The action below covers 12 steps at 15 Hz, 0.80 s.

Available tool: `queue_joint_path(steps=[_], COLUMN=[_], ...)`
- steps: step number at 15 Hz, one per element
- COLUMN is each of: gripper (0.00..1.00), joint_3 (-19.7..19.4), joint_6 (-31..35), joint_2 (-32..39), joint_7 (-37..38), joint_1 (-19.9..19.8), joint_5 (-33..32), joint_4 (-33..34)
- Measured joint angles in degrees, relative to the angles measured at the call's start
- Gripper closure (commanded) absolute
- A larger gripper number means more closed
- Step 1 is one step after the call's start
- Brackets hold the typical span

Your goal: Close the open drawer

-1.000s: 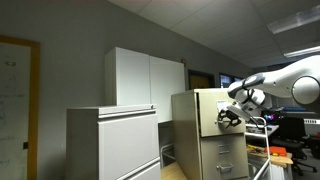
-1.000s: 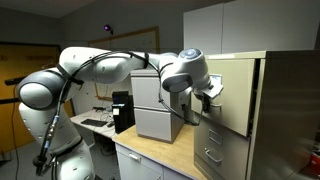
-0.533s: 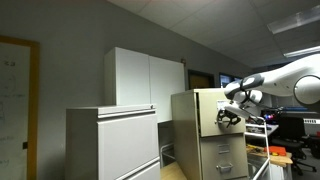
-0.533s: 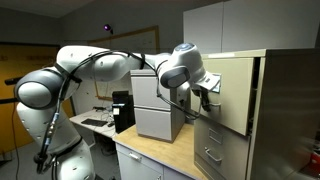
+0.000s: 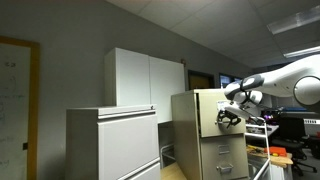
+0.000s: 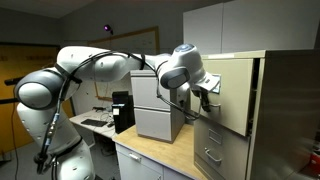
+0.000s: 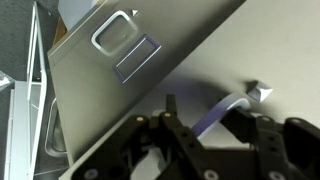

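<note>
No visible change vs 0.5 s ago; vs 1 s ago the wrist sits at the same height. Gripper (image 6: 208,96) is at the drawer (image 6: 232,95) front, fingers apart, nothing clamped. Wrist view shows the handle (image 7: 238,103) between them. The drawer is topmost in the beige cabinet (image 6: 285,110) at the counter's (image 6: 160,152) right end, and it sticks out. Can't tell if the gripper touches the front. Cabinet bottom is cut off. Count: one arm (image 6: 100,65), one open drawer, one lower drawer (image 6: 210,140) visible.
</note>
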Motion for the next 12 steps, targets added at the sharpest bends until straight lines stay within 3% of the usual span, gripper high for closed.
queue_joint_path(steps=[11, 12], gripper=[0.25, 0.50], joint_3=[0.2, 0.2], joint_6=[1.8, 1.8], joint_2=[-0.8, -0.8], joint_7=[0.1, 0.1], joint_1=[0.0, 0.0], joint_5=[-0.4, -0.5], joint_4=[-1.2, -1.2])
